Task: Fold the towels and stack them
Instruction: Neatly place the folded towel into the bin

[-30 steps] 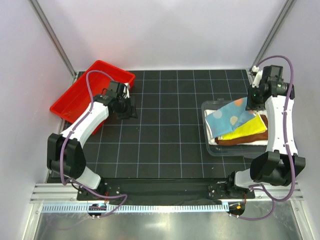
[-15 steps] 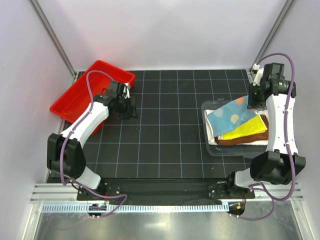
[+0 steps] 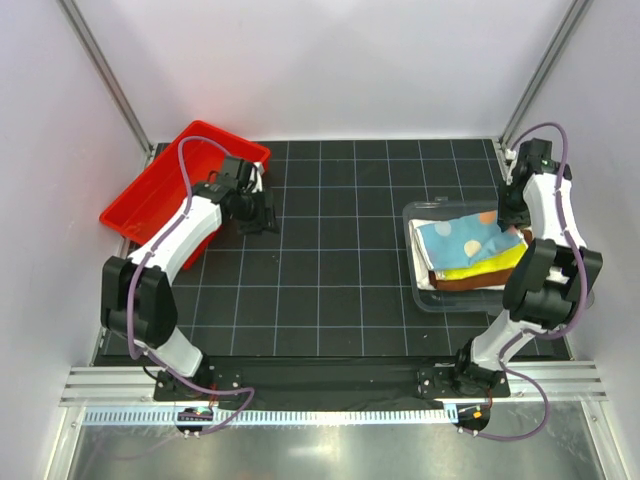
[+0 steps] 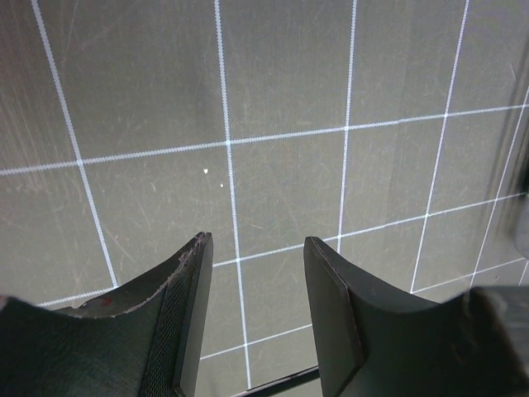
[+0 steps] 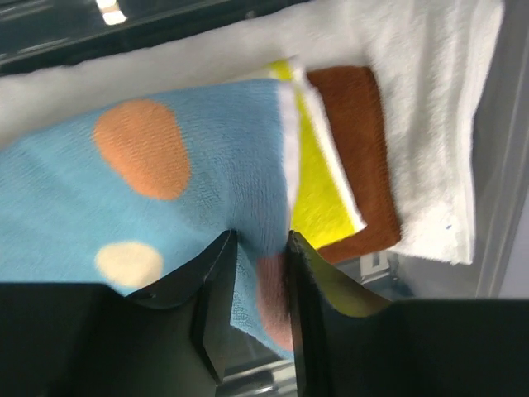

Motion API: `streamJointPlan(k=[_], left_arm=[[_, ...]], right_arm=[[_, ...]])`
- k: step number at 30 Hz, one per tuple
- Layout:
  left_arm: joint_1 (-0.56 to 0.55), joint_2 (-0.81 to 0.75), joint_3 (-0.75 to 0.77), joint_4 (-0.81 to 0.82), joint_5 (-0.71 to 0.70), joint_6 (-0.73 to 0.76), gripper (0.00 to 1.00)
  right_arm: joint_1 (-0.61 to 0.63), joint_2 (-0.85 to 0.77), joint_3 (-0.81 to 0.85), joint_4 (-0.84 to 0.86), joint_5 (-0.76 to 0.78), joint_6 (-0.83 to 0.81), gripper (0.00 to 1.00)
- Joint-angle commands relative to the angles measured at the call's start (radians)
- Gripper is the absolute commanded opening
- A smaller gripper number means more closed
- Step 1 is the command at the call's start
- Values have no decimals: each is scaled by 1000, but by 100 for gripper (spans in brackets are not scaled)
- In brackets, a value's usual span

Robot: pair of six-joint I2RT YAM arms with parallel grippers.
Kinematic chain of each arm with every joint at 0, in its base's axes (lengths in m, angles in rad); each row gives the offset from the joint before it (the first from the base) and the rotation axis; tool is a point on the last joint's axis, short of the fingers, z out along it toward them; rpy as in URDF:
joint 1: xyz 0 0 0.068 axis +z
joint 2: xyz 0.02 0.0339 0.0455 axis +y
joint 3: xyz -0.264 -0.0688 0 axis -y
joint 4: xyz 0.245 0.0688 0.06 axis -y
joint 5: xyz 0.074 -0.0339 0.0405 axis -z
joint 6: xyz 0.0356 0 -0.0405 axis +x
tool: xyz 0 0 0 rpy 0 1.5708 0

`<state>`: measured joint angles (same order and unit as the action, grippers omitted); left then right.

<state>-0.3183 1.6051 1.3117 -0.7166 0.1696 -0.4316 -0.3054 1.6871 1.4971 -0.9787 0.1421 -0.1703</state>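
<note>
The towels lie stacked in the clear bin [image 3: 425,298] at the right. The light-blue spotted towel [image 3: 463,237] [image 5: 165,198] is on top. Under it lie the yellow-green one [image 3: 497,262] [image 5: 318,194], the brown one [image 3: 470,283] [image 5: 355,149] and the white one [image 3: 420,235] [image 5: 421,99]. My right gripper [image 3: 510,215] [image 5: 260,240] stands at the blue towel's far right corner. Its jaws are slightly apart, and the corner hangs loose between them, against one finger. My left gripper [image 3: 262,218] [image 4: 258,244] hovers open over the bare black mat, holding nothing.
A red plastic tray [image 3: 150,195] sits tilted at the mat's far left corner, just left of the left arm. Metal frame posts rise at both back corners. The right arm's elbow hangs over the bin's near right corner.
The right gripper has lowered toward the stack and its jaws have parted, slackening the blue towel's corner. The towel now lies flatter on the pile. The left gripper shifted slightly.
</note>
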Motion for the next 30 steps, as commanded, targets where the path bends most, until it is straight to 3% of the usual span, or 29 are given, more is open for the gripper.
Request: streamJointPlan(k=[1,4,7,13,21,25,27,30], left_arm=[[4,1,47,-18,22,30,52],[4,3,47,-18,25,30,52],[4,-8,47,-14,33,31,53],[5,-40,54,0,82,37,53],[4,-111,12,77,125,24,54],[4,-174,23,103,143,10,54],[4,-214,41,111,149,7,55],[5,-273,75,124,177,5,56]], right_arm=[[-46,44,50,98,128,49,38],[-54,40,81,86,169,113,49],[-52,11,42,112,65,169,59],[-52,34,-14,126,-38,281,60],[-75,85,-58,150,23,310,58],[-72,86,15,63,73,325,58],[-52,37,64,29,68,340,59],[14,-50,156,-18,19,354,73]])
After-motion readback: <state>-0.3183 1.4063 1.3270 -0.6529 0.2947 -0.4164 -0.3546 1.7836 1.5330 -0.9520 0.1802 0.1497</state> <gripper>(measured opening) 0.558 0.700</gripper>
